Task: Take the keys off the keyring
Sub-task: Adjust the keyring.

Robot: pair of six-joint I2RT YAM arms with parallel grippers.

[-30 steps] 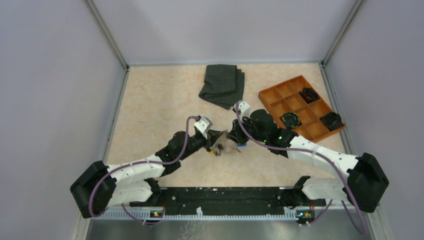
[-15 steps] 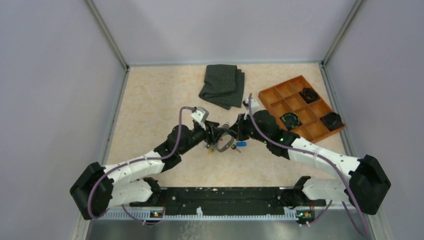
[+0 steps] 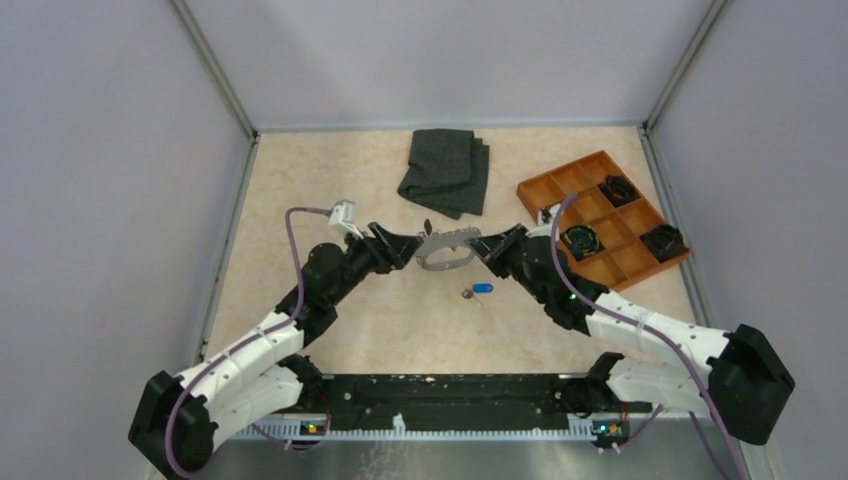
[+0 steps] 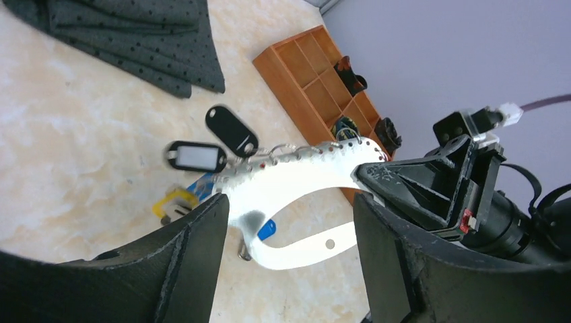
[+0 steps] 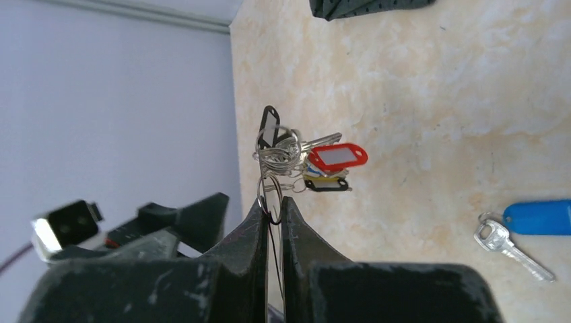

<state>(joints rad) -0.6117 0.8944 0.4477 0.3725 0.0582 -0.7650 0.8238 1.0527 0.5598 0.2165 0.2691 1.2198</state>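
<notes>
The keyring (image 3: 450, 238) is a pale grey curved band held above the table between both grippers. My right gripper (image 3: 490, 245) is shut on its right end; in the right wrist view the jaws (image 5: 271, 202) pinch the thin band edge-on, with its small metal ring (image 5: 261, 192) at their tips. Several keys (image 5: 316, 158) with red, yellow and black tags hang bunched from the ring. My left gripper (image 3: 405, 245) is open, and its jaws (image 4: 289, 198) straddle the band (image 4: 303, 175) with the tags (image 4: 196, 156) just beyond. A loose blue-headed key (image 3: 481, 289) lies on the table.
A folded dark grey cloth (image 3: 445, 170) lies at the back of the table. An orange compartment tray (image 3: 545, 190) with black clumps in some cells stands at the right. Grey walls close in the table on three sides.
The left gripper has gone from shut to open. Both arms have moved toward the back and spread apart, carrying the keyring higher. The blue key stays on the table.
</notes>
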